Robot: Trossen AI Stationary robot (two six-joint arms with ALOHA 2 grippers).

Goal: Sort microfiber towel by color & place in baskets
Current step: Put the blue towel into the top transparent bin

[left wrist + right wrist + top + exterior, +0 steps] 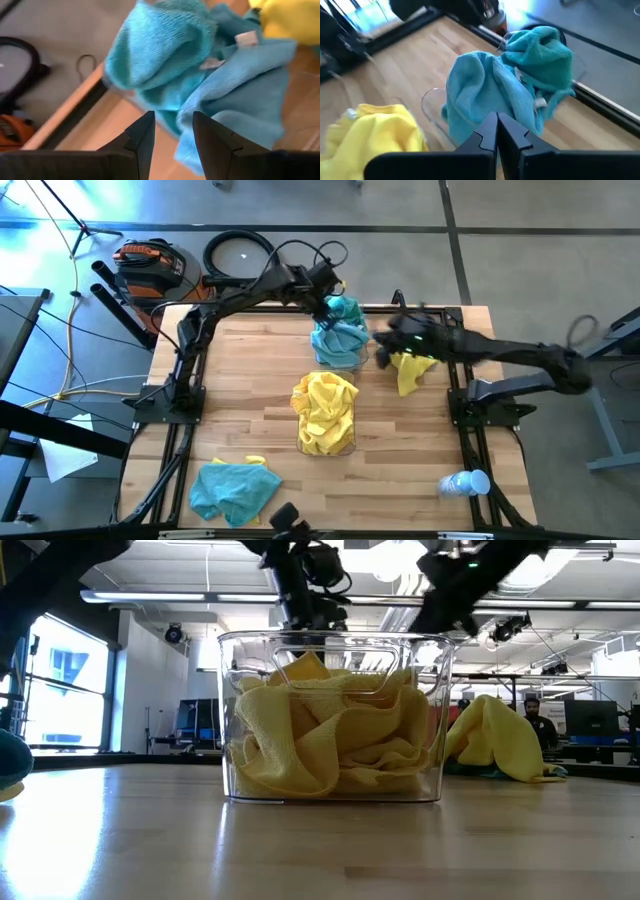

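Teal towels [340,335] are heaped in a clear basket [430,97] at the far middle of the table. Above the heap my left gripper [172,132] hangs open, pointing steeply down, with nothing between its fingers. A second clear basket [232,690] at the table's middle is full of yellow towels [325,410]. A loose yellow towel [412,370] lies crumpled on the table right of the teal basket. My right gripper [496,125] is shut and empty, raised above that towel and facing the teal heap. Another teal towel [232,488] lies at the near left.
A white plastic bottle [465,483] lies at the near right corner. Black frame rails [470,405] run along both side edges. Bare wood shows between the yellow basket and the left edge. A person sits in the room beyond the table [540,720].
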